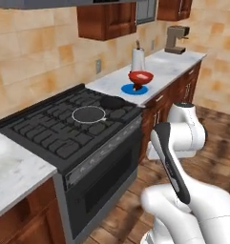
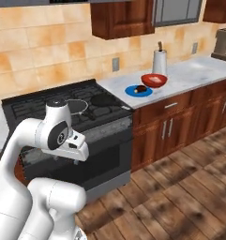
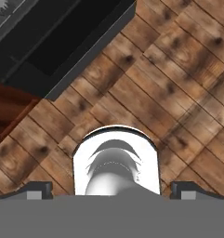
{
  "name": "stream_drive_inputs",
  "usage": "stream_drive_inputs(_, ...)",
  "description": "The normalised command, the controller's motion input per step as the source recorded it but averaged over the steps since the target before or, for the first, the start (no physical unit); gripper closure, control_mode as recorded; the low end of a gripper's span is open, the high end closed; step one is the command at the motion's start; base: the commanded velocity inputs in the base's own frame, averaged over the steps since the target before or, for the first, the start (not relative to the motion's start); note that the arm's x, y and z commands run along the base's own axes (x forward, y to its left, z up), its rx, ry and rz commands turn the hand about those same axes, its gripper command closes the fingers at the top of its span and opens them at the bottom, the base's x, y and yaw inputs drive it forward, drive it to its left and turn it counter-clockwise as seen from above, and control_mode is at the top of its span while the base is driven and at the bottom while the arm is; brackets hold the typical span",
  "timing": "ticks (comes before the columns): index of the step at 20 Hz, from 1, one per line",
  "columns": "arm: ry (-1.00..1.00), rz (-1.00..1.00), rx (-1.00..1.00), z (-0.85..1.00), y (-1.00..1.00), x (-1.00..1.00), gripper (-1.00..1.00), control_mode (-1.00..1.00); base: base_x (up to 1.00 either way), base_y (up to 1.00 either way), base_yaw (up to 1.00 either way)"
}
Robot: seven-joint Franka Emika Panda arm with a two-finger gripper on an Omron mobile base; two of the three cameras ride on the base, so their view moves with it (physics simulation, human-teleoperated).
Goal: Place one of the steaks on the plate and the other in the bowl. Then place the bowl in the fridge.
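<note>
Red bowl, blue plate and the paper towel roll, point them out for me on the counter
red bowl (image 2: 154, 80): right base view, on its front wall.
blue plate (image 2: 131, 91): right base view, on its bare left rim.
paper towel roll (image 2: 159, 62): right base view, on its white side.

I see my red bowl (image 2: 154, 80) holding the pale steak (image 2: 155, 78), just beside the blue plate (image 2: 132, 92) with the dark steak (image 2: 141, 88), far on the counter.
</note>
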Motion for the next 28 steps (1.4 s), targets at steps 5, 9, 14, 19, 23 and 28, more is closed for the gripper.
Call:
stream_drive_inputs(5, 0.00, 0.00, 0.00, 0.00, 0.00, 0.00, -1.00, 1.00, 0.52, -1.00, 0.30)
stream_drive_inputs(9, 0.00, 0.00, 0.00, 0.00, 0.00, 0.00, -1.00, 1.00, 0.23, -1.00, 0.41)
stream_drive_inputs(14, 0.00, 0.00, 0.00, 0.00, 0.00, 0.00, -1.00, 1.00, 0.11, -1.00, 0.45)
stream_drive_inputs(19, 0.00, 0.00, 0.00, 0.00, 0.00, 0.00, -1.00, 1.00, 0.13, -1.00, 0.35)
stream_drive_inputs(23, 0.00, 0.00, 0.00, 0.00, 0.00, 0.00, -1.00, 1.00, 0.24, -1.00, 0.26)
stream_drive_inputs(28, 0.00, 0.00, 0.00, 0.00, 0.00, 0.00, -1.00, 1.00, 0.41, -1.00, 0.28)
